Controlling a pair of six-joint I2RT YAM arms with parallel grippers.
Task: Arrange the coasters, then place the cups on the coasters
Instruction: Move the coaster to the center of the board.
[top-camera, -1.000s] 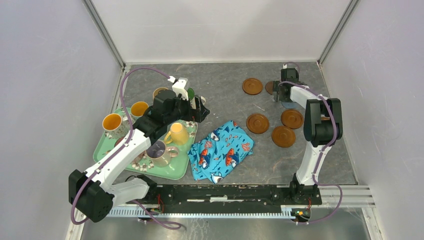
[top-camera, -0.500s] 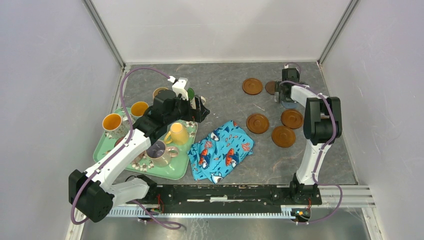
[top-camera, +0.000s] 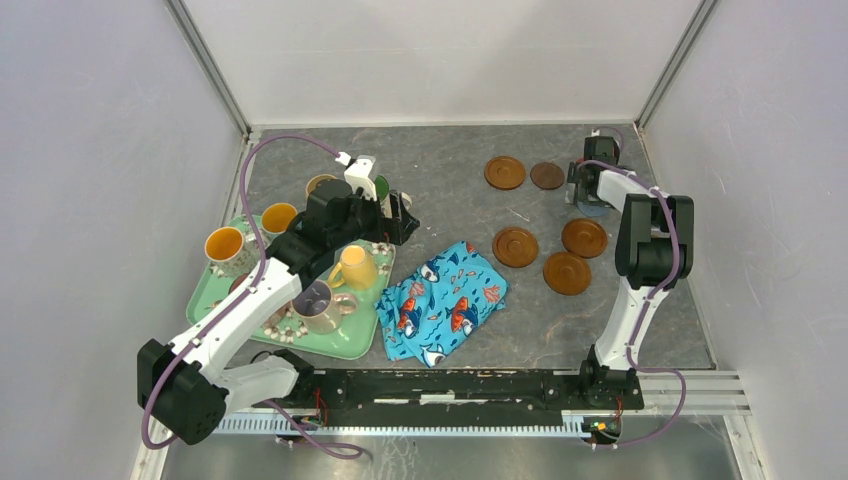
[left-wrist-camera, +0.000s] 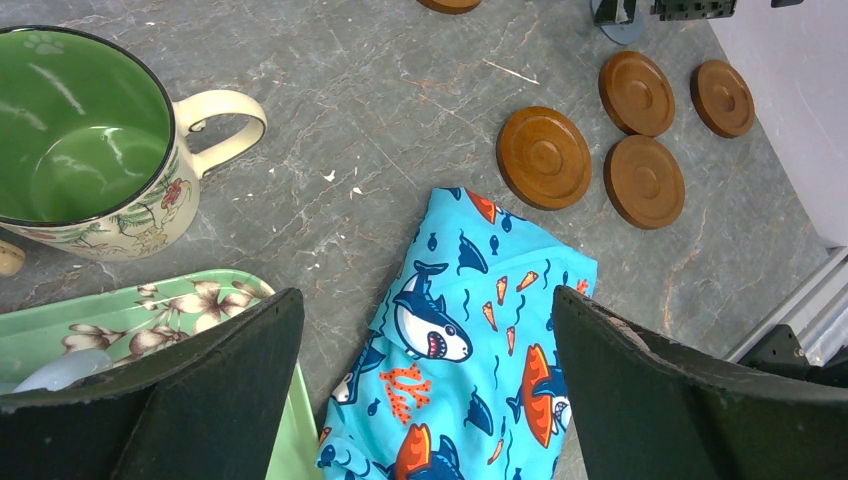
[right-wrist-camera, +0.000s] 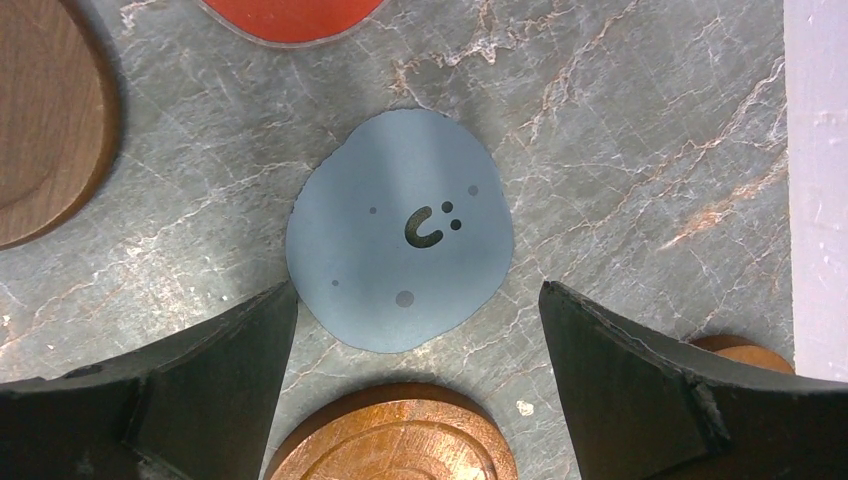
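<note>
Several cups (top-camera: 225, 245) crowd the green floral tray (top-camera: 352, 345) at your far left, the yellow one upside down. Just past its edge the cream cup (left-wrist-camera: 90, 150), green inside, stands on the counter (top-camera: 450, 190), handle turned toward the coasters (top-camera: 516, 246). Your left pincer (left-wrist-camera: 425, 300) is spread wide, holding nothing, over the tray's edge and the fish-print cloth (top-camera: 445, 300). Moving right: brown coasters lie flat on the counter, two at the back, a cluster nearer you. Far right, your right pincer (right-wrist-camera: 415, 290) is wide too and empty, a finger either side of the blue-grey coaster (right-wrist-camera: 400, 230) lying flat beneath it, with the red coaster (right-wrist-camera: 290, 15) just beyond.
</note>
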